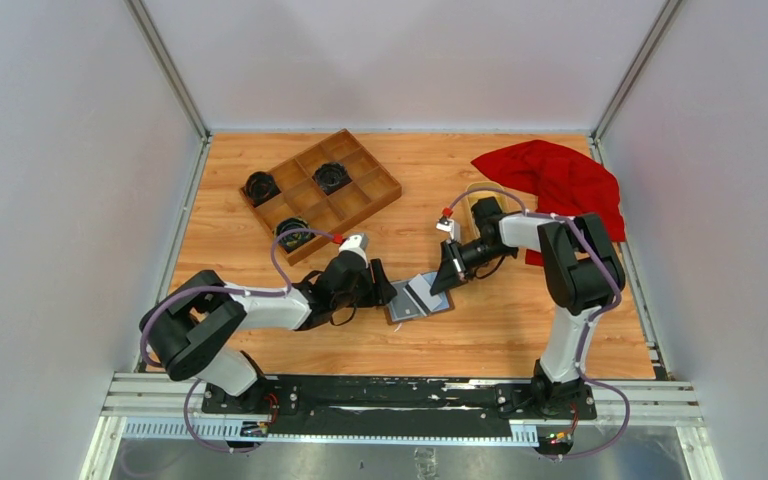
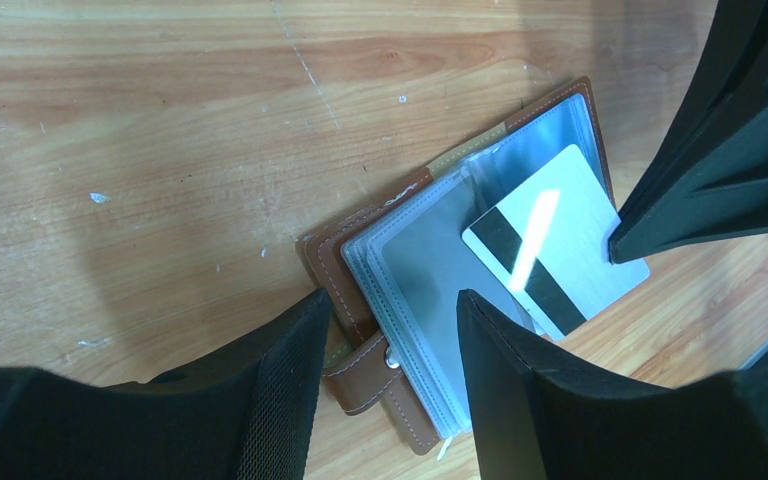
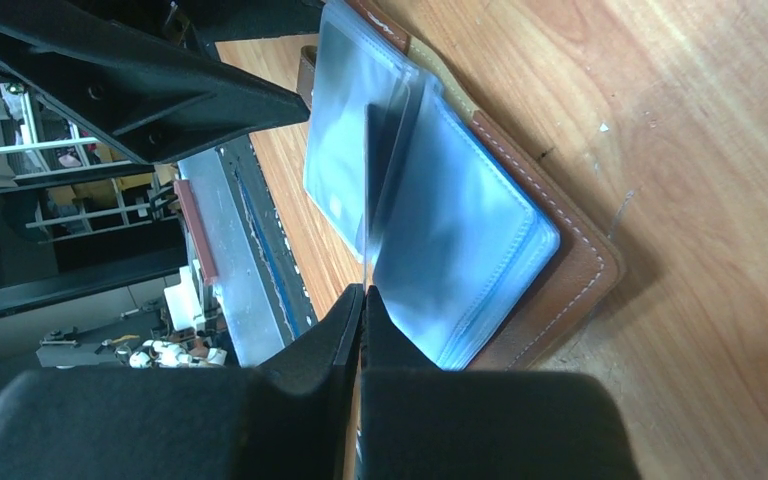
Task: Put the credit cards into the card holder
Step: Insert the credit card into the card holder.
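Note:
The brown card holder (image 1: 403, 308) lies open on the wood, grey-blue pockets up (image 2: 430, 270). My left gripper (image 2: 392, 300) is open at its snap-strap edge, one finger over the wood and one over the pocket pages; in the top view it (image 1: 385, 292) is just left of the holder. My right gripper (image 3: 363, 292) is shut on a whitish credit card with a black stripe (image 2: 560, 250). The card is held tilted over the right-hand pockets and shows edge-on in the right wrist view (image 3: 368, 190). The right gripper (image 1: 448, 282) is at the holder's right side. No other cards are in view.
A wooden compartment tray (image 1: 360, 178) holding black round items stands at the back left. A red cloth (image 1: 560, 180) lies at the back right. A tan object (image 1: 473, 208) is partly hidden behind the right arm. The table's front rail runs below the holder.

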Motion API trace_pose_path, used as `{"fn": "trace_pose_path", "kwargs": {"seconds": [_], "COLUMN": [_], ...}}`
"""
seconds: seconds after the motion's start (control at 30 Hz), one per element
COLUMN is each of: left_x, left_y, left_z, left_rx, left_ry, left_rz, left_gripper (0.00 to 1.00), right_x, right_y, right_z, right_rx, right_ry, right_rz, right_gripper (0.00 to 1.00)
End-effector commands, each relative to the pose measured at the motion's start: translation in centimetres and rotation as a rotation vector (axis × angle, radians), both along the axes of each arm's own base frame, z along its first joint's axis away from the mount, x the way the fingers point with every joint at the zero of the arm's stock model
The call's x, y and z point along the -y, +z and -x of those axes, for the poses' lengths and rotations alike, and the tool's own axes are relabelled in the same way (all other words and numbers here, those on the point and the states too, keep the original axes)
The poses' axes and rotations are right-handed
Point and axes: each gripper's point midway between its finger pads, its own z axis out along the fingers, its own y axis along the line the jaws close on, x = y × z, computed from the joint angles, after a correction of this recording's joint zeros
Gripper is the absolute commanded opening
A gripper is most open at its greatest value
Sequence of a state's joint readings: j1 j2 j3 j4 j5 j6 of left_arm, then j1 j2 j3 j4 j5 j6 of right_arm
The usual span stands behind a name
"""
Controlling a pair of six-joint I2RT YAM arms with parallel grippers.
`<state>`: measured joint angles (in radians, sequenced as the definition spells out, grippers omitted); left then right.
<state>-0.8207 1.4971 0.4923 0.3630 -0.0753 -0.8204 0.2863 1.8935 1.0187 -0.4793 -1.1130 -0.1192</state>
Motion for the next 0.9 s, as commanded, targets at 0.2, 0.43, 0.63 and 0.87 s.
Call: {"fn": "trace_pose_path", "kwargs": {"seconds": [0.2,0.43,0.63,0.87], "left_x": [-3.8,-3.7,-3.7,-3.7], "left_y": [-5.5,-5.4,-5.6,-5.6], "left_z": [2.7,2.8,2.9,3.0], "left_rx": [-0.118,-0.118,-0.124,-0.128], "left_ry": [0.017,0.01,0.006,0.002], "left_rz": [-0.197,-0.193,-0.192,-0.188], "left_gripper": [0.56,0.55,0.55,0.52], "right_x": [1.5,1.7,1.8,1.8], "right_y": [1.2,0.3,-0.5,-0.9], "right_z": [-0.8,-0.2,0.0,0.0], "right_rx": [0.031,-0.004,-0.05,-0.071], "right_ry": [-0.089,-0.122,-0.152,-0.171], "right_rz": [0.028,0.053,0.074,0.086], "right_gripper": [0.0,0.0,0.0,0.0]}}
